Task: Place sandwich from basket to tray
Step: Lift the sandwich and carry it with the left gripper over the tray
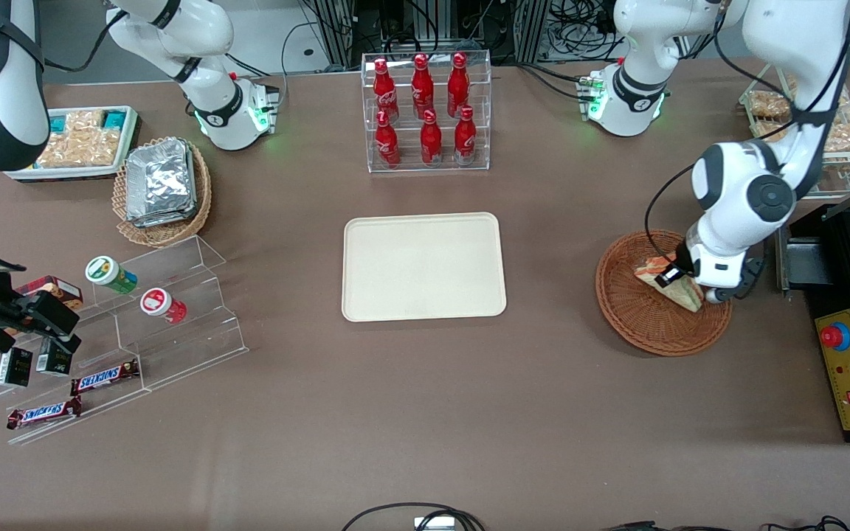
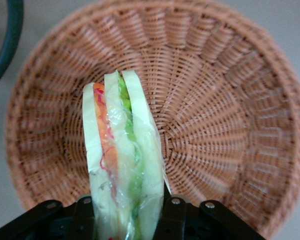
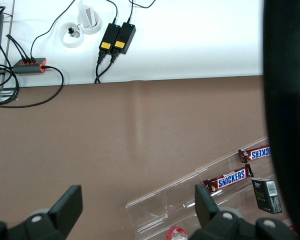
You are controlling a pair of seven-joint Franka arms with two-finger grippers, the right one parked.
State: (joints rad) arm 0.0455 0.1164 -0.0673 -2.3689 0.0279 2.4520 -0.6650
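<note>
The tray (image 1: 423, 266) is lying bare at the centre of the frame on the desk (image 1: 425, 413). At right, the end effector (image 1: 683, 284) is pinching the sandwich (image 1: 667, 279) inside the basket (image 1: 643, 324). It should probably be lifting straight up, clearing the rim before carrying toward the tray, squeezing gently so the soft bread is not crushing.

Sandwich (image 2: 121, 165) in basket (image 1: 628, 313), between gripper (image 1: 679, 284) jaws; tray (image 1: 423, 267) well apart.

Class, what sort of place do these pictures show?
Likely a robot lab staged as a snack shop: cola bottles racked, Snickers bars displayed, and the gripper shut on a sandwich over a basket.
</note>
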